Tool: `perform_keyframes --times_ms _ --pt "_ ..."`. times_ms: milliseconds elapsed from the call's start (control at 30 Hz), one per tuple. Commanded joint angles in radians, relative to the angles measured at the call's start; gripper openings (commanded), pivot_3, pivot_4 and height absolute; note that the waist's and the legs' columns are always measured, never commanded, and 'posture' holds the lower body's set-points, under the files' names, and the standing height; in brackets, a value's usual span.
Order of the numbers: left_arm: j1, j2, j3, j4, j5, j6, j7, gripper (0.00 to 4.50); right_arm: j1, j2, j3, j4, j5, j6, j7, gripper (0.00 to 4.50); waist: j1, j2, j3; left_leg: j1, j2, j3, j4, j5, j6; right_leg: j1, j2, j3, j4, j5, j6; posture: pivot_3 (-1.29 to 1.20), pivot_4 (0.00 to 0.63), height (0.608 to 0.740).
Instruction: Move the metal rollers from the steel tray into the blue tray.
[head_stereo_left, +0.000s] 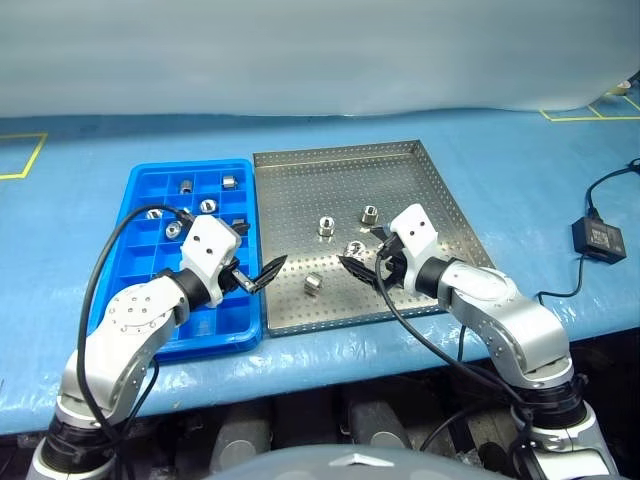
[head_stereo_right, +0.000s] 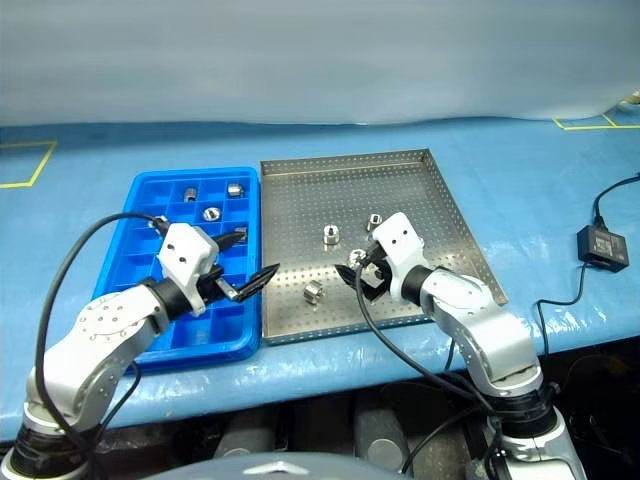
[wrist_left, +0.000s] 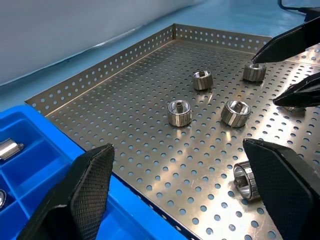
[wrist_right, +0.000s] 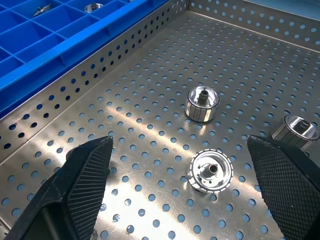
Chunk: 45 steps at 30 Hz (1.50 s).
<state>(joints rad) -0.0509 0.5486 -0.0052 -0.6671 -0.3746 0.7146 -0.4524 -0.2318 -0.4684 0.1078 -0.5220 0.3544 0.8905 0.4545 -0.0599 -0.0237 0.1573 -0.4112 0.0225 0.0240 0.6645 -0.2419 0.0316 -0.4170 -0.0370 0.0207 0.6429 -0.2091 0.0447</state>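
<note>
The steel tray (head_stereo_left: 400, 170) has its far half bare. Several rollers (head_stereo_left: 327, 226) cluster near the middle and front edge, with gaps between them; the low rim is the only barrier.

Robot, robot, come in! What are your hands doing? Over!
Left gripper and right gripper open, empty. Metal rollers wait in steel tray. Nothing blocking.

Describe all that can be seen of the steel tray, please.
The steel tray is a large rectangle of shiny silver metal with a perforated floor and a low raised rim, also perforated. It lies flat on the blue table cover, its left side against the blue tray. Several rollers rest loose on its floor toward the near half. Both open tools, left and right, hover over its near part.
</note>
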Motion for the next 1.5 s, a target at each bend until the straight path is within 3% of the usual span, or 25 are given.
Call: perform_keyframes --times_ms 33,933,1033,1200,1500 --pt "-0.009 -0.001 0.027 -0.029 -0.009 -0.007 0.004 4.46 -0.022 -0.006 -0.015 -0.017 -0.003 -0.018 0.000 4.50 0.000 0.000 0.000 0.000 0.000 0.000 0.000 0.000 0.000 0.000 0.000 0.000 0.000 0.000 0.000 -0.09 0.150 0.740" --pt "-0.015 0.021 0.024 -0.015 -0.010 0.001 -0.025 4.46 -0.023 -0.014 -0.003 -0.001 -0.009 -0.052 0.020 4.50 0.002 0.000 0.000 0.000 0.000 0.000 0.000 0.000 0.000 0.000 0.000 0.000 0.000 0.000 0.000 -0.07 0.150 0.740" --pt "-0.078 0.032 -0.037 0.007 -0.003 0.024 -0.054 4.46 -0.004 -0.019 -0.013 -0.008 -0.007 -0.046 0.022 4.50 0.012 0.000 0.000 0.000 0.000 0.000 0.000 0.000 0.000 0.000 0.000 0.000 0.000 0.000 0.000 -0.06 0.150 0.740" --pt "-0.251 0.074 -0.265 0.113 0.051 0.064 -0.177 4.46 0.074 -0.027 -0.024 -0.079 -0.012 -0.036 0.002 4.50 0.028 0.000 0.000 0.000 -0.001 -0.001 0.001 0.000 0.000 0.001 0.000 0.000 0.000 -0.002 0.003 -0.11 0.150 0.740" --pt "-0.407 0.046 -0.441 0.378 0.147 0.051 -0.269 4.46 0.163 -0.017 -0.052 -0.203 -0.021 -0.010 -0.081 4.50 -0.019 0.001 0.000 0.000 0.000 0.000 0.000 0.000 0.001 0.000 0.001 0.002 0.000 -0.003 0.004 -0.22 0.150 0.740"
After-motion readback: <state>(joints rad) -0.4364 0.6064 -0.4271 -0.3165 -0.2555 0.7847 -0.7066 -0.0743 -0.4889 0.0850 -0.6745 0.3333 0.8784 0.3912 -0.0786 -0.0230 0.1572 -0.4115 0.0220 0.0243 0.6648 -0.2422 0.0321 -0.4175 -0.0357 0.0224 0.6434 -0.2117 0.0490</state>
